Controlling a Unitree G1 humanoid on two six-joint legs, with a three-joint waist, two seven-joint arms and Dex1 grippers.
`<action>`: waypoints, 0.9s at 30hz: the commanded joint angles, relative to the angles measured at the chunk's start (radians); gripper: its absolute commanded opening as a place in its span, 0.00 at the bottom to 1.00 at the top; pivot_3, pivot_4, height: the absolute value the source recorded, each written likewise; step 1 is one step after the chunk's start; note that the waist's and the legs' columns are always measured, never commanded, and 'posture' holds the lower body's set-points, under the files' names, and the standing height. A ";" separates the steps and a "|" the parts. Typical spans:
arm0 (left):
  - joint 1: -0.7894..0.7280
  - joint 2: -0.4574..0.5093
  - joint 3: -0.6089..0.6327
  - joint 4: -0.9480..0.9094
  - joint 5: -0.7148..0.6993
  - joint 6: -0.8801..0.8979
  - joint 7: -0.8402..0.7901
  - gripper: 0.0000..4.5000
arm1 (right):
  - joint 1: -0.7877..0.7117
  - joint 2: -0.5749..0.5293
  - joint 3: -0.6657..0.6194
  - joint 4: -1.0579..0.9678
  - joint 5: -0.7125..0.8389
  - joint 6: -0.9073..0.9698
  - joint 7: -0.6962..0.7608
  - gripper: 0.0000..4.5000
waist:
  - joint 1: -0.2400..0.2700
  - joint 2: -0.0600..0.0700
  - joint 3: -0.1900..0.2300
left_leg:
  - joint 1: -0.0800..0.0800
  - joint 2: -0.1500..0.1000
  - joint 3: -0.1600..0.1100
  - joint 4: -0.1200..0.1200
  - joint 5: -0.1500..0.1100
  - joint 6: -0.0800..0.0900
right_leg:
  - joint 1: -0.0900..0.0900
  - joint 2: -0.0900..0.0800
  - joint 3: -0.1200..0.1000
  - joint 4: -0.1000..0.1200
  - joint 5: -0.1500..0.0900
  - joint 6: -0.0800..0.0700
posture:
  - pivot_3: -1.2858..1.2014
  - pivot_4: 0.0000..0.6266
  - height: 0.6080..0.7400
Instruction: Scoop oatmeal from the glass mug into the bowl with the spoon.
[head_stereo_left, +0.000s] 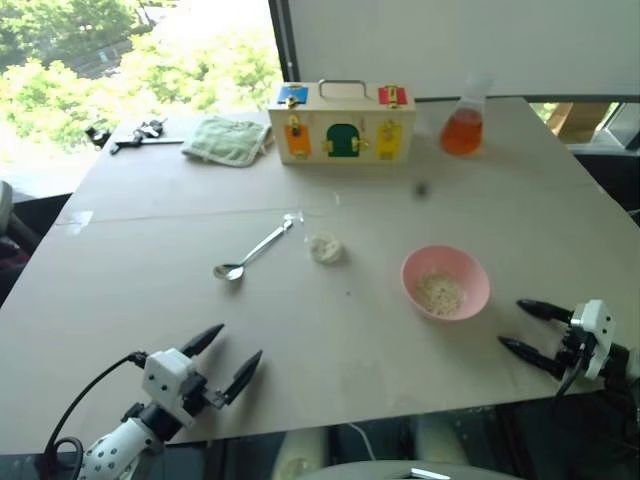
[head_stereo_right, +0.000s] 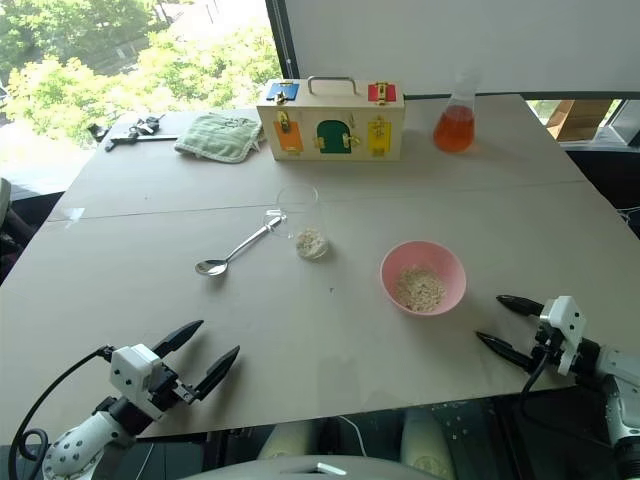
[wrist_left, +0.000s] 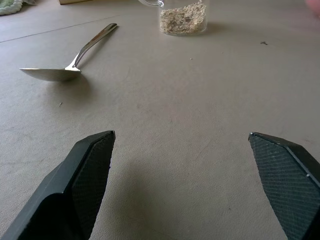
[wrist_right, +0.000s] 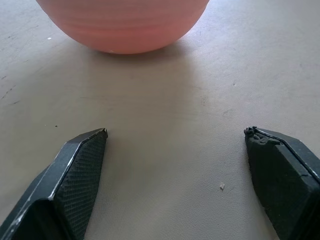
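The spoon (head_stereo_right: 238, 251) lies flat on the bench (head_stereo_right: 330, 340), handle slanting away toward the glass mug (head_stereo_right: 305, 232) of oatmeal (head_stereo_right: 311, 243). It sits ahead of the left gripper (head_stereo_right: 203, 362), the nearer one. Both grippers' fingers are spread and empty; the right gripper (head_stereo_right: 510, 325) rests beside the pink bowl (head_stereo_right: 423, 277)

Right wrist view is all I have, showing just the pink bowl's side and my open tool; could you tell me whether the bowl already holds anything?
Observer: Yes, the bowl has oatmeal in it.
Operator: Thank you. Where is the spoon, please?
Observer: The spoon lies flat on the table, left of the bowl, untouched.
Operator: And the mug?
Observer: The mug stands just beyond the spoon's handle end, with some oatmeal at its bottom.
Operator: Is the left tool holding anything?
Observer: No, the left tool is open and empty, near the table's front edge.
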 joint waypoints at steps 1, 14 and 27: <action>0.004 -0.019 -0.065 0.060 0.051 0.003 -0.009 1.00 | 0.009 -0.006 0.007 0.054 -0.039 0.009 -0.015 0.99 | 0.000 0.000 0.000 | 0.000 0.000 0.000 0.000 0.000 0.000 | 0.000 0.000 0.000 0.000 0.000 0.000 | 0.52 0.24 1.00; -0.028 -0.023 -0.082 0.109 0.049 -0.045 -0.045 1.00 | -0.006 -0.013 0.009 0.091 -0.055 -0.023 -0.018 0.99 | 0.002 0.001 0.000 | 0.000 -0.001 0.000 0.000 0.000 0.000 | 0.001 -0.005 -0.001 0.000 0.000 0.000 | 0.52 0.24 1.00; -0.041 -0.014 -0.076 0.107 0.016 -0.028 -0.075 1.00 | 0.021 -0.028 0.010 0.042 -0.052 -0.032 -0.011 0.99 | 0.005 0.001 0.000 | -0.001 -0.001 -0.001 0.000 0.000 0.000 | 0.000 -0.006 -0.001 -0.001 0.000 0.000 | 0.52 0.24 1.00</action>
